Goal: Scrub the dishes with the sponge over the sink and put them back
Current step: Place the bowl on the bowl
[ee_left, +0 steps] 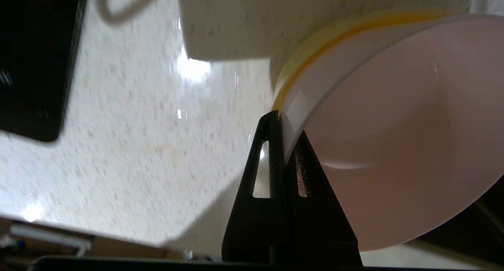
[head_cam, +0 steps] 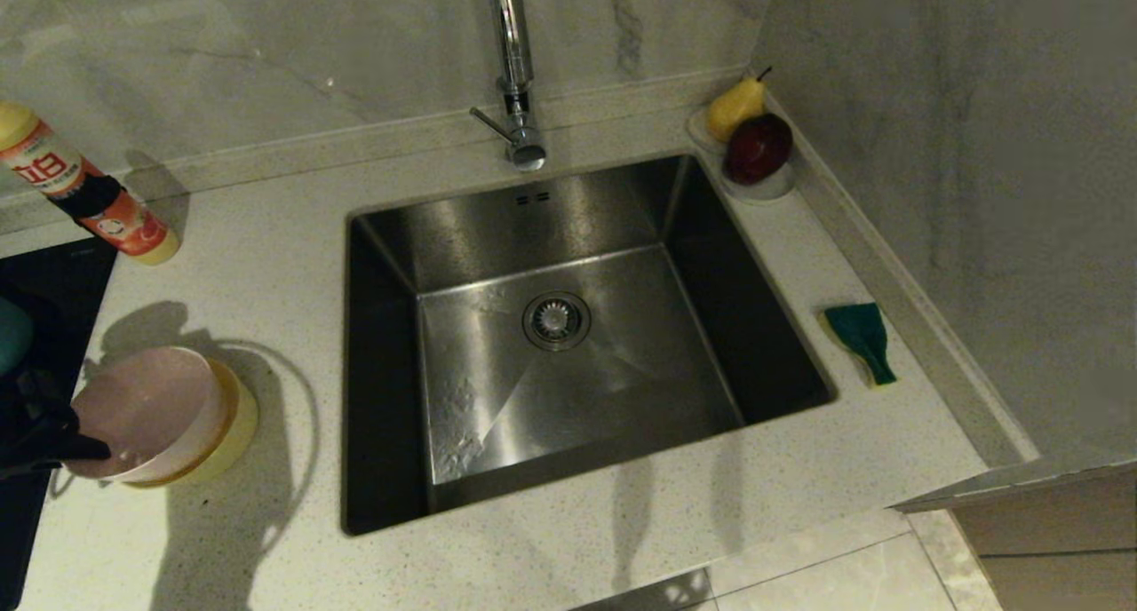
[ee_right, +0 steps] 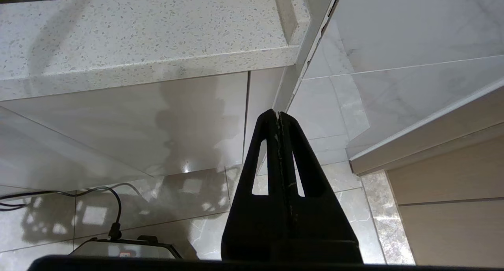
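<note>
Setting: domestic kitchen. Evidence: square stainless steel sink (head_cam: pixel 568 327) set into a speckled stone countertop (head_cam: pixel 266 238), chrome tap (head_cam: pixel 515 78) at its back edge, marble-look wall tiles (head_cam: pixel 266 43) behind. Black hob (head_cam: pixel 44 282) at the countertop's left edge. Dish soap bottle (head_cam: pixel 84 189) at the back left; small white dish (head_cam: pixel 755 185) bearing 2 fruits in the back right corner. Pale cabinet fronts (ee_right: pixel 118 117) and tiled floor (ee_right: pixel 177 208) below.

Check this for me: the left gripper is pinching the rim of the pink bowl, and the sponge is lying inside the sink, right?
Not quite. The left gripper does pinch the pink bowl by its rim, but the head view shows the sponge on the counter right of the sink.
</note>
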Controlling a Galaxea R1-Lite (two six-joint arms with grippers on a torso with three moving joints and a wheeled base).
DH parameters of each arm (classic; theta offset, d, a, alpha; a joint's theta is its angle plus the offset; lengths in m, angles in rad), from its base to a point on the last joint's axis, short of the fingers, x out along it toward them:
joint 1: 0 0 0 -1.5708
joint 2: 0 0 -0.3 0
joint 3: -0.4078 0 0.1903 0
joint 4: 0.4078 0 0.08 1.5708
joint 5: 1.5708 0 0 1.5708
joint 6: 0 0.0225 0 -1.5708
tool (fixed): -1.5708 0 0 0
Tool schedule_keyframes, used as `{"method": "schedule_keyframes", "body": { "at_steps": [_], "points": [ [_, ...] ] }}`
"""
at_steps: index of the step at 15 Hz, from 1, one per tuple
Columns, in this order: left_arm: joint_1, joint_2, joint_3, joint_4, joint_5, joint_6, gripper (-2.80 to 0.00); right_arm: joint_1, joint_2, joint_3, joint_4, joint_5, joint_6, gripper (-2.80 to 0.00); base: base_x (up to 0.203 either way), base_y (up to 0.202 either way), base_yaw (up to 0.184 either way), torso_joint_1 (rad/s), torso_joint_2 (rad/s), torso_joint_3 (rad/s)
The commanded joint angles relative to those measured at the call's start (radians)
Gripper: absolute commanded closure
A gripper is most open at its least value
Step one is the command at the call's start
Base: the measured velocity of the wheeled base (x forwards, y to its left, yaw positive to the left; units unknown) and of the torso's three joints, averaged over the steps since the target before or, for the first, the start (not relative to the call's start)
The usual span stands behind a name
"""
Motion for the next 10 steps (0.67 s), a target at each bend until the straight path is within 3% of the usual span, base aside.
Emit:
{"method": "schedule_keyframes", "body": {
  "at_steps": [1,2,3,8,10],
  "points": [
    [0.0,0.015,0.001,-0.03,0.018,-0.001,0.0,0.0,0.001,0.0,0.0,0.0,-0.001,0.0,0.0,0.0,0.0,0.0,0.0,0.0],
    [0.0,0.015,0.002,-0.036,0.029,-0.001,0.0,0.0,0.001,0.0,0.0,0.0,-0.001,0.0,0.0,0.0,0.0,0.0,0.0,0.0],
    [0.0,0.015,0.002,-0.036,0.029,-0.001,-2.8,0.001,0.001,0.0,0.0,0.0,-0.001,0.0,0.0,0.0,0.0,0.0,0.0,0.0],
    [0.001,-0.02,-0.006,-0.03,-0.021,-0.023,-2.8,0.0,0.001,0.0,0.0,0.0,-0.001,0.0,0.0,0.0,0.0,0.0,0.0,0.0],
    [0.002,-0.05,-0.052,-0.027,-0.03,-0.073,-2.8,0.001,0.001,0.0,0.0,0.0,-0.001,0.0,0.0,0.0,0.0,0.0,0.0,0.0]
  ]
}}
